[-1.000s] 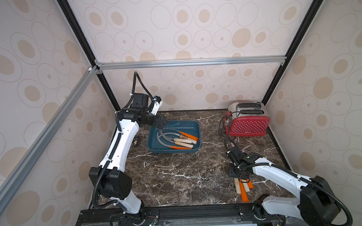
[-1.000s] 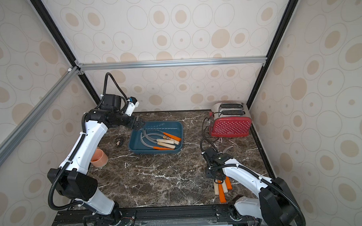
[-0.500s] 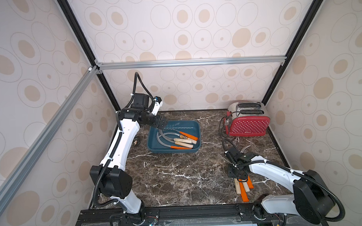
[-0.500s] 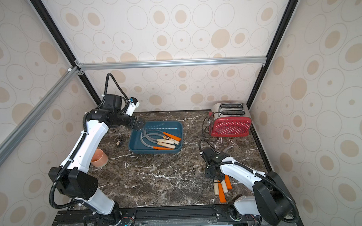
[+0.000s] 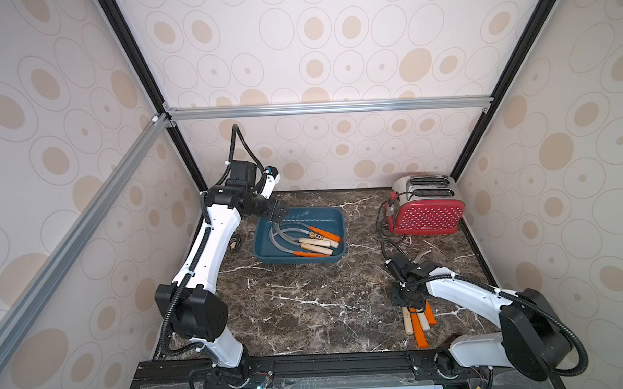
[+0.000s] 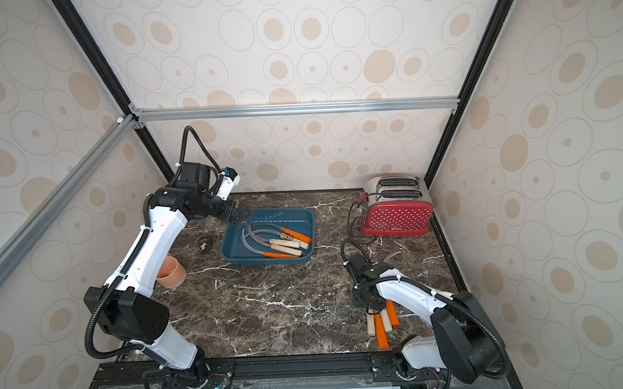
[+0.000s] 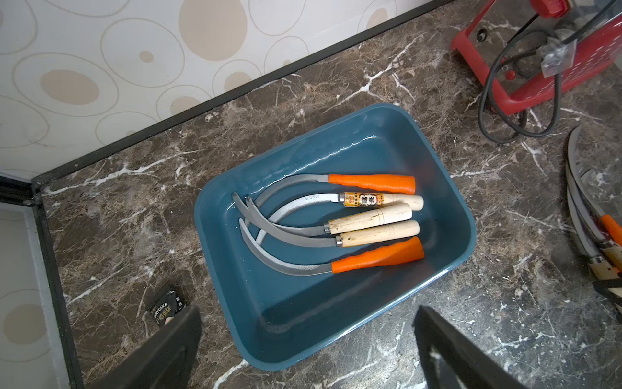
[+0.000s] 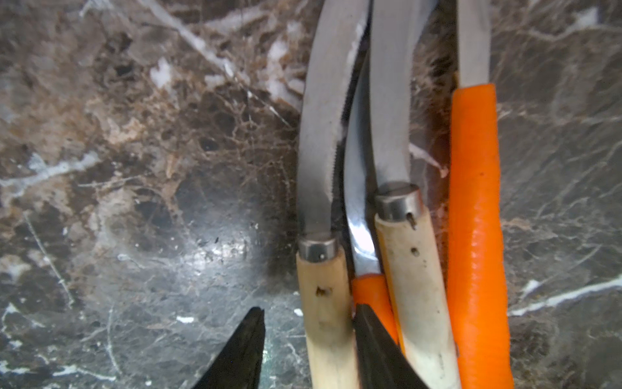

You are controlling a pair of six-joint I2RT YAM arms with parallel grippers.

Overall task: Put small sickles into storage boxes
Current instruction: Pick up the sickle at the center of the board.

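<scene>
The dark teal storage box stands at the back of the table with several small sickles lying in it, orange and pale wood handles side by side. My left gripper hangs open above the box's left end, holding nothing. Several more small sickles lie bunched on the table at the front right. My right gripper is open astride a pale wood handle. One of its fingers is wedged against an orange handle; the other stands apart.
A red dotted toaster with a looped black cord stands at the back right. A small dark packet lies left of the box, and a peach cup sits behind my left arm.
My right wrist has shifted a little over the loose sickles and its jaws have drawn closer around the wood handle. The left arm has barely moved.
</scene>
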